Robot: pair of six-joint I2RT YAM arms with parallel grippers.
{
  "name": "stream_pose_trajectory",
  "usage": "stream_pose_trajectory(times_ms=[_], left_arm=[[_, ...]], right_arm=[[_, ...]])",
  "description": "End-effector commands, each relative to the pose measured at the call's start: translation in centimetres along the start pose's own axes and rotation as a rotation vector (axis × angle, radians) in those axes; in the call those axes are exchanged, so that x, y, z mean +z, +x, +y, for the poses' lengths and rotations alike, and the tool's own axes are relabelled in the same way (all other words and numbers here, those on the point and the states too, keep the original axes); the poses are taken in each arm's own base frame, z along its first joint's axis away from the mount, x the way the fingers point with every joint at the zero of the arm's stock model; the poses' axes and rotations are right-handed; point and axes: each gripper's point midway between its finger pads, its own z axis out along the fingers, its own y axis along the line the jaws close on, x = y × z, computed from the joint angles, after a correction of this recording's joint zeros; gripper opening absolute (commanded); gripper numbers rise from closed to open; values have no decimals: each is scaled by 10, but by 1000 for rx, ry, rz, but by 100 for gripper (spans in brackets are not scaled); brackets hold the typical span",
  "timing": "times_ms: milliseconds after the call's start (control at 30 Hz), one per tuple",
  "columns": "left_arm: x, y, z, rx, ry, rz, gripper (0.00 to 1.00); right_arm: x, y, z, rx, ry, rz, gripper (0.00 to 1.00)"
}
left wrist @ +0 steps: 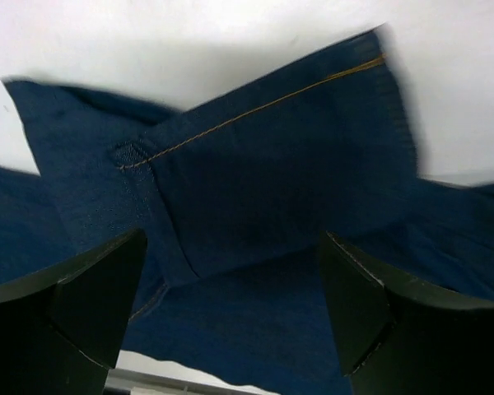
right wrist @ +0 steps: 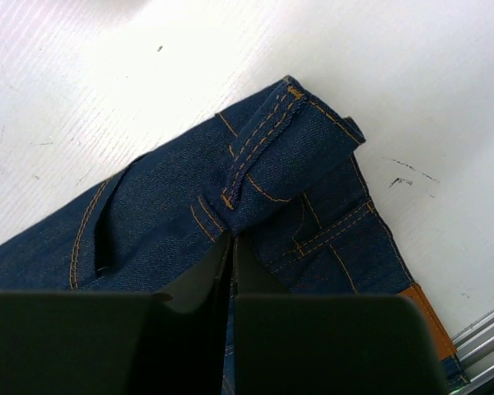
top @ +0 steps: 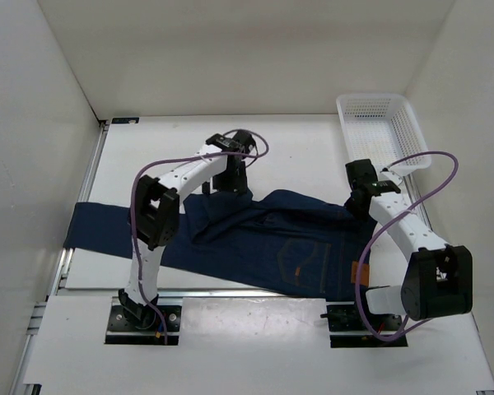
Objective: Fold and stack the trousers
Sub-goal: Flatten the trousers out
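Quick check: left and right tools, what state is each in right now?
Left tool: open, over the jeans hem.
Right tool: shut on the jeans waistband.

The dark navy-blue denim trousers (top: 272, 239) are spread flat from left to right — waistband (top: 358, 239) at the right, its tan patch (top: 361, 272) at the near right corner. One long leg (top: 107, 230) is stretched out to the left; cloth is bunched up mid-way — the orange-stitched back pocket (top: 305, 262) is turned upward.

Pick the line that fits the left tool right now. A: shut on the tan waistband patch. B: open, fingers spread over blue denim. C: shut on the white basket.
B: the left wrist view shows the left tool with its fingers far apart and the trousers lying between them.
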Motion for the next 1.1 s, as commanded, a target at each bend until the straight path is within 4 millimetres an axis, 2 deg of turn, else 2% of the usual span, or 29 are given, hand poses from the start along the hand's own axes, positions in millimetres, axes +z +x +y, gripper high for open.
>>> stream_pose_trajectory(times_ms=[0, 33, 67, 133, 167, 233, 267, 333, 367, 600, 700, 733, 767, 800, 867, 900, 967, 1033, 1067], left_arm=[[-1, 12, 24, -47, -55, 35, 96], [-8, 9, 26, -69, -45, 5, 96], [0, 21, 37, -82, -66, 27, 96], [-6, 23, 42, -132, -11, 22, 93], [4, 28, 47, -159, 12, 42, 92], [8, 30, 48, -180, 21, 42, 89], [12, 30, 50, -188, 20, 58, 82], [18, 29, 45, -197, 40, 75, 76], [26, 31, 40, -183, 53, 94, 76], [38, 34, 21, -183, 155, 168, 78], [39, 32, 25, -193, 166, 178, 71], [39, 33, 24, -193, 173, 183, 64], [32, 27, 23, -197, 186, 163, 57], [27, 22, 27, -209, 193, 147, 37], [16, 8, 31, -224, 196, 111, 14], [6, 0, 39, -239, 191, 85, 10], [-18, -21, 57, -261, 144, 16, 10], [-44, -51, 91, -301, 108, -83, 10], [-64, -73, 102, -325, 120, -135, 10]], right_arm=[[-8, -8, 1, -5, -29, -25, 0], [-8, -8, 0, -14, -29, -25, 0], [-10, -9, 1, -10, -35, -30, 0], [-9, -5, 0, -14, -36, -17, 0], [-9, -5, 0, -14, -36, -17, 0], [-9, -4, 1, -14, -42, -10, 0], [-9, -4, 4, -11, -54, -8, 0], [-9, -4, 4, -11, -55, -8, 0], [-9, -4, 4, -11, -55, -8, 0], [-13, -6, 2, -6, -62, -15, 0], [-13, -6, 2, -6, -62, -15, 0], [-13, -6, 2, -6, -62, -15, 0], [-13, -6, 2, -6, -62, -15, 0], [-13, -6, 2, -6, -62, -15, 0], [-15, -7, 2, -11, -68, -20, 0], [-15, -6, 0, -15, -62, -15, 0], [-14, -7, -2, -8, -57, -16, 0], [-16, -11, -4, -6, -59, -23, 0], [-16, -11, -4, -6, -59, -23, 0]])
